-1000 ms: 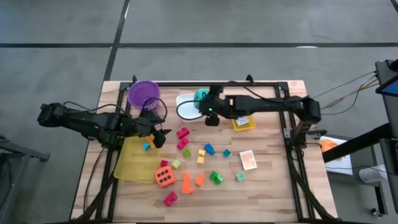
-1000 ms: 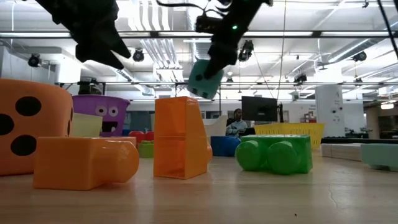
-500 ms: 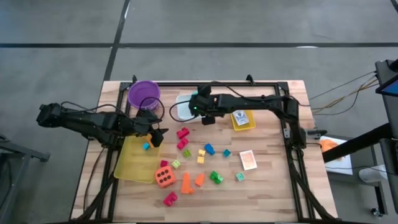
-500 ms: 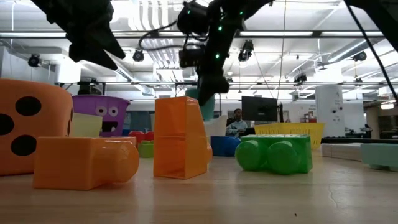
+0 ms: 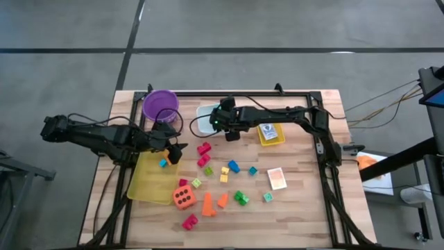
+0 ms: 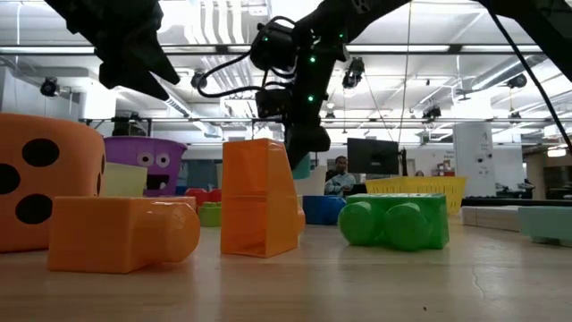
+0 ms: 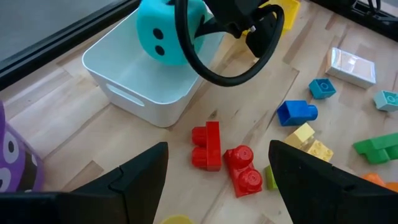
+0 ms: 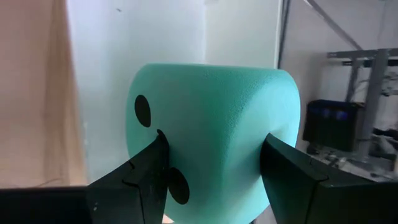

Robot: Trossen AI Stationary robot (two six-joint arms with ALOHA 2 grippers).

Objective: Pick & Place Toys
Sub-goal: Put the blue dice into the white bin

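While the teal foam die (image 8: pixel 208 146) sits clamped between the fingers of my right gripper (image 8: pixel 211 171), I see it held over the white tray (image 7: pixel 140 84), which stands near the table's far edge between the purple bowl (image 5: pixel 160 104) and the small yellow tray (image 5: pixel 272 135); from the left wrist view the die hangs inside the tray's walls, though I cannot tell whether it touches the floor of it. On the wood just in front of the white tray lie two red blocks (image 7: pixel 207 145), and farther out a blue block (image 7: pixel 297 112), a yellow block (image 7: pixel 309 139) and green blocks (image 5: pixel 241 198). Near the table's front edge I see the orange die (image 5: pixel 183 197) at the corner of the large yellow tray (image 5: pixel 149 182), with orange blocks (image 5: pixel 207 203) beside it. My left gripper (image 5: pixel 176 151) hovers above the large yellow tray's far corner, its fingers spread apart and holding nothing.
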